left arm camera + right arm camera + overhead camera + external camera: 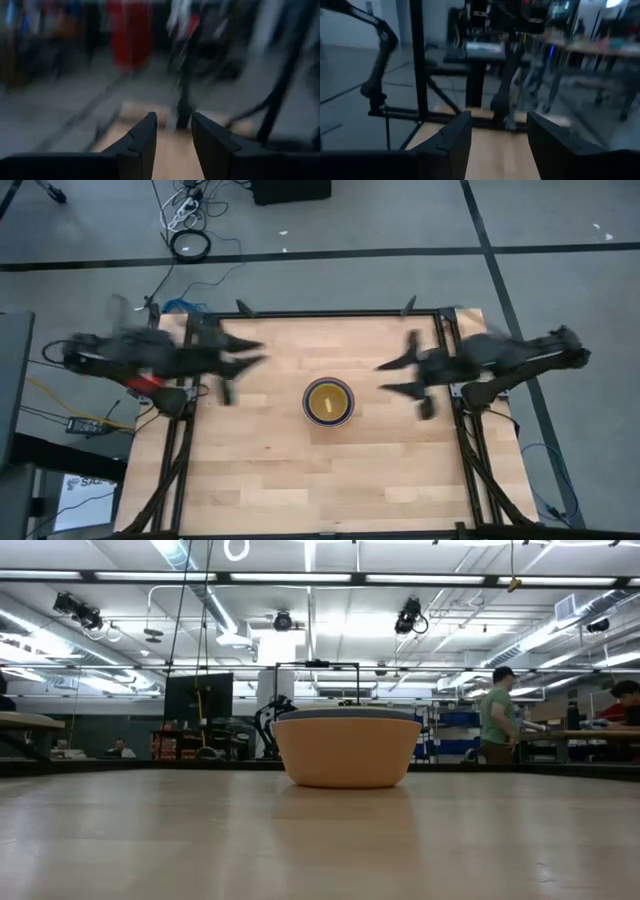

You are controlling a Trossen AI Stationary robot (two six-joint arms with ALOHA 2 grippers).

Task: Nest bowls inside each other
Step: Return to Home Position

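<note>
The bowls stand as one nest in the middle of the wooden table, resting on the outer bowl's base. From above I see a yellow inside ringed by a bluish rim. In the low view the outer orange bowl shows, with a dark rim just above its edge; the inner bowls are hidden. My left gripper hovers open over the table's left part and points toward the nest. My right gripper hovers open over the right part, also pointing at it. Nothing lies between either pair of fingers.
Black frame posts stand at the table's far corners, with rails along its left and right edges. Bare wood lies all around the nest. People stand in the room beyond the table.
</note>
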